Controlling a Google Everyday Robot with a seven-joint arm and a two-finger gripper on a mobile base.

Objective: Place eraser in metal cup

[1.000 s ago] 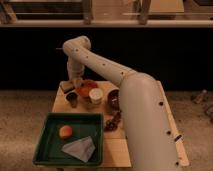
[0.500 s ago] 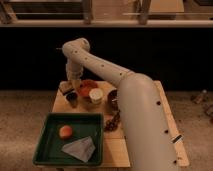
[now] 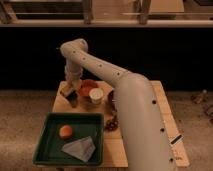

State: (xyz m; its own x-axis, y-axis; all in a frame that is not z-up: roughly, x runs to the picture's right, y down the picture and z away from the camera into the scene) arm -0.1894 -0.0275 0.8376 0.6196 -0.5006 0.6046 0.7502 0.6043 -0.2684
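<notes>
The metal cup is a small dark cylinder standing near the left edge of the wooden table. My gripper hangs down from the bent arm, right above and just behind that cup. A small flat block with a pale edge, the eraser, shows at the gripper's left side. I cannot tell whether the eraser is held or lies on the table. The arm's wrist hides part of the cup's rim.
An orange bowl and a cream-white topped cup stand just right of the gripper. A dark bowl is partly behind the arm. A green tray at the front left holds an orange ball and a grey cloth.
The gripper has dipped slightly down and to the left, closer to the dark cup. Nothing else on the table has moved.
</notes>
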